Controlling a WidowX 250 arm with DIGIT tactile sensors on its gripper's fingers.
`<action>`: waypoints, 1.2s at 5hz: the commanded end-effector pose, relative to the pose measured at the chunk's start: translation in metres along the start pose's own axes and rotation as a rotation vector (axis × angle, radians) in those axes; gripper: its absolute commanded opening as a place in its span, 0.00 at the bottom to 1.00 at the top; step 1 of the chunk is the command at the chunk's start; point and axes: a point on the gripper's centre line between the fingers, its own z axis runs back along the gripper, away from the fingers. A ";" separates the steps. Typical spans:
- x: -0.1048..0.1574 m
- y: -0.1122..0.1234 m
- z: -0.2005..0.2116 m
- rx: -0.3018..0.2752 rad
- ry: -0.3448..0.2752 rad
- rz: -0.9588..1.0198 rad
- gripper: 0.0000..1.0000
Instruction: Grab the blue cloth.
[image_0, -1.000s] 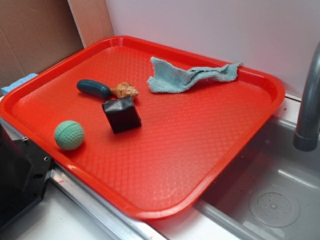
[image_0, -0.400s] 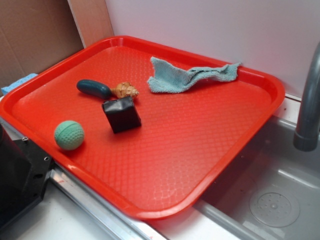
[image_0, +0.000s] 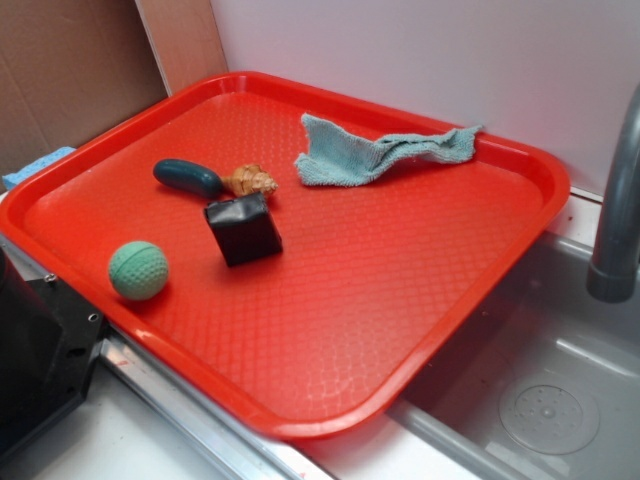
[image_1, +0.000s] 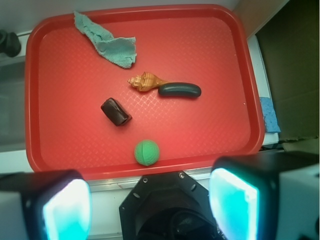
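Observation:
The blue cloth (image_0: 375, 152) lies crumpled and elongated at the far side of the red tray (image_0: 330, 330); in the wrist view the blue cloth (image_1: 107, 41) sits at the tray's (image_1: 65, 100) upper left corner. My gripper (image_1: 150, 207) is open, high above the tray, clear of the cloth. Nothing is between its two teal pads (image_1: 67, 210). The exterior view does not show the gripper.
On the tray lie a black cube (image_0: 243, 228), a green dimpled ball (image_0: 138, 270), a dark teal oblong piece (image_0: 187, 177) and a tan shell (image_0: 251, 181). A grey faucet (image_0: 615, 215) and sink (image_0: 545, 390) are to the right. The black robot base (image_0: 35, 350) sits at the lower left.

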 end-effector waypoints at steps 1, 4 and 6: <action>0.038 -0.014 -0.033 -0.016 -0.090 0.021 1.00; 0.125 -0.021 -0.113 -0.017 -0.168 -0.084 1.00; 0.165 -0.037 -0.169 -0.168 -0.115 -0.257 1.00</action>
